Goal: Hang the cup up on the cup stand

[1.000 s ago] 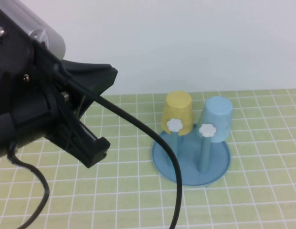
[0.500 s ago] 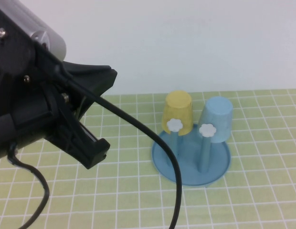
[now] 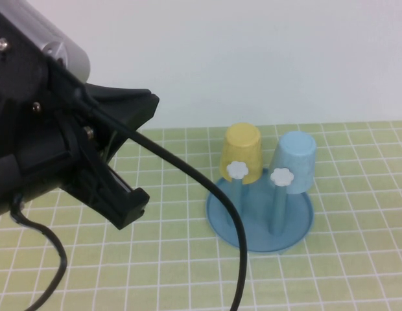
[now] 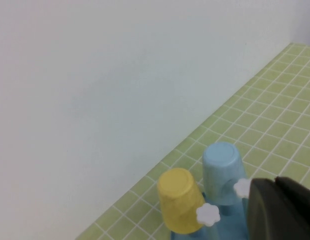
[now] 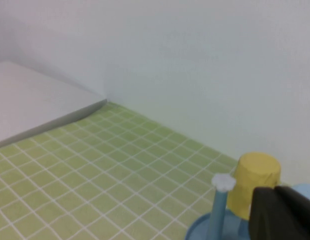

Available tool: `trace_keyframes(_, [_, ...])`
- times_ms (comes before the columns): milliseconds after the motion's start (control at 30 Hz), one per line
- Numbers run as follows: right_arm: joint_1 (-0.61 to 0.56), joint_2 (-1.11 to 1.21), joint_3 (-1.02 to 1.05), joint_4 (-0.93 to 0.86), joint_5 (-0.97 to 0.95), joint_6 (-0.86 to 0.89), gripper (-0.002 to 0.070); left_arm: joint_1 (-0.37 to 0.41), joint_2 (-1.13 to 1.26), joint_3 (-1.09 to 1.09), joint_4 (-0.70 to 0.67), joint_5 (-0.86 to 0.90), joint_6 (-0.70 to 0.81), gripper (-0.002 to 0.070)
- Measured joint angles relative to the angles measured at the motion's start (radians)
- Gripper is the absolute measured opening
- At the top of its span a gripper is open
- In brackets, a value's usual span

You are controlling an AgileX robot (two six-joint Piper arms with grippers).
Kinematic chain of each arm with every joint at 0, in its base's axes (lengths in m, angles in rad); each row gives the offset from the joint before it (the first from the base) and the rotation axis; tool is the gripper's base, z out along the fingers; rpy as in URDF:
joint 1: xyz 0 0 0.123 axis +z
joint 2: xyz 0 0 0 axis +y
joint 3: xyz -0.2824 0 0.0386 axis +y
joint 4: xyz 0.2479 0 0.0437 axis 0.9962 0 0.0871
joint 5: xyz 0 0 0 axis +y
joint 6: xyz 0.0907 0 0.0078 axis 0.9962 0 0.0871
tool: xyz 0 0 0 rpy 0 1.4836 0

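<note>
Cup (image 3: 294, 162) inverted on rear peg of cup stand (image 3: 298, 223), beside yellow cup (image 3: 242, 152) (also inverted, same stand). Left gripper (image 4: 282, 210) clenched, empty, raised left of stand. Right gripper (image 5: 282, 215) clenched, empty, near stand.

Your raised high view looks down close behind the left arm; both wrist views face the wall, sharing the round blue plastic pegged cup stand (image 3: 259, 223) (image 4: 230, 227) (image 5: 215, 227).
</note>
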Motion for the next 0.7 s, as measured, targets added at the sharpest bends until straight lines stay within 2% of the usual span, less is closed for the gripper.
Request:
trace_keyframes(333, [0.0,0.0,0.044,-0.001,0.002,0.006,0.0004,0.014,0.036,0.0,-0.006,0.0,0.0,0.0])
trace_keyframes(433, [0.0,0.0,0.044,-0.001,0.003,0.008,0.0004,0.057,0.036,0.0,-0.006,0.0,0.0,0.0])
trace_keyframes(700, [0.0,0.0,0.044,-0.001,-0.003,0.013,0.0003,0.241,-0.026,0.0,-0.006,0.004,0.0,0.0])
